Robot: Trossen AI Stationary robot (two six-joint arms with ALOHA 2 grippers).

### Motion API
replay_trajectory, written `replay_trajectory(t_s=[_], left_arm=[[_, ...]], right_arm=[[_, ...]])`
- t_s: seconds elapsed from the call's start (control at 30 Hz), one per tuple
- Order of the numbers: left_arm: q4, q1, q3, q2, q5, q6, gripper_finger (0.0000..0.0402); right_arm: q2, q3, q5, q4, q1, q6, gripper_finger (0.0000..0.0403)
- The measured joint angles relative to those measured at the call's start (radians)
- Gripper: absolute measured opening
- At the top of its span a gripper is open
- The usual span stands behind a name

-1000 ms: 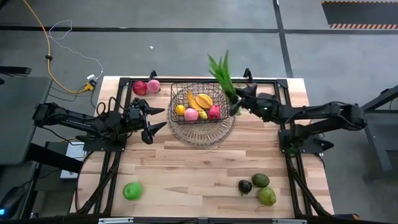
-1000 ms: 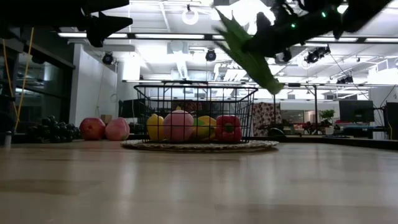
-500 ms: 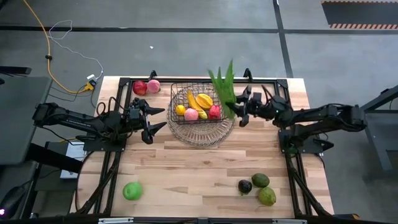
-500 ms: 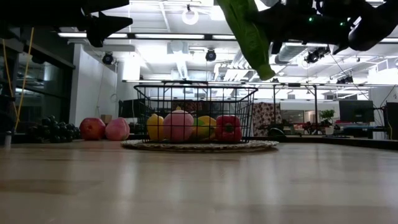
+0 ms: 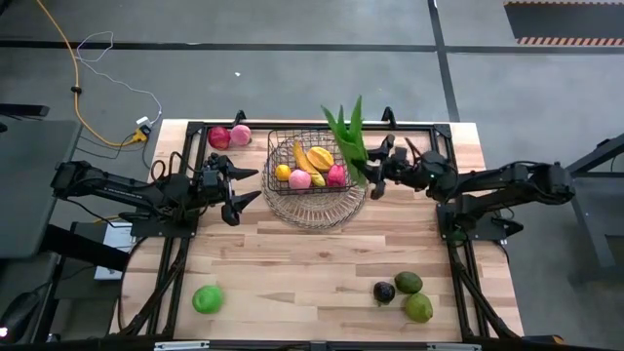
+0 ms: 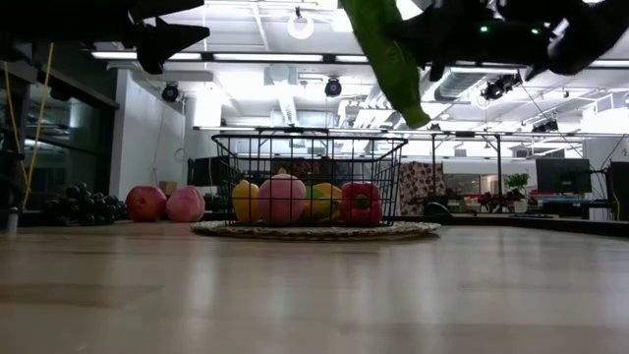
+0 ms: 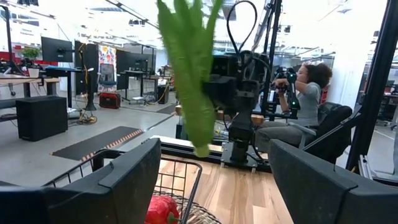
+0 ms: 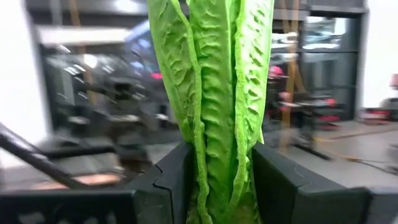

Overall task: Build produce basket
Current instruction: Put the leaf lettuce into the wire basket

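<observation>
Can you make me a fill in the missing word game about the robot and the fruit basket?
1. The right end effector holds long leaves colored ____.
2. The left end effector is open and holds ____.
3. The banana lies inside the ____.
4. Beside the red apple sits a ____ fruit.

Missing words: green; nothing; basket; pink

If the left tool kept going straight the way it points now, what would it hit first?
Probably the basket: the open left tool points at its near wall. It hangs above rim height in the low view, so it might instead pass over toward the green pods.
</observation>
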Motion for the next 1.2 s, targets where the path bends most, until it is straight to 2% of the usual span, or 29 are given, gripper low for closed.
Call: replay_trajectory(t_s=[0.1, 0.3, 0.43, 0.6, 0.83, 1.2], left_arm=[[0.000, 0.000, 0.000, 0.000, 0.000, 0.000, 0.0284], [-0.001, 0.000, 0.000, 0.000, 0.000, 0.000, 0.0284], [-0.001, 0.000, 0.000, 0.000, 0.000, 0.007, 0.0284], [-0.001, 0.000, 0.000, 0.000, 0.000, 0.016, 0.0284], [-0.002, 0.000, 0.000, 0.000, 0.000, 0.019, 0.0284], [0.002, 0.000, 0.000, 0.000, 0.000, 0.027, 0.0284]], right_arm=[[0.051, 0.119, 0.029, -0.172, -0.006, -0.068, 0.0133], [0.207, 0.436, 0.013, -0.552, -0.031, -0.208, 0.0133], [0.338, 0.619, 0.013, -0.726, -0.054, -0.296, 0.0133], [0.505, 0.779, 0.011, -0.876, -0.091, -0.434, 0.0133], [0.644, 0.874, -0.061, -1.015, -0.153, -0.472, 0.0133], [0.675, 0.876, -0.071, -0.990, -0.189, -0.444, 0.0133]])
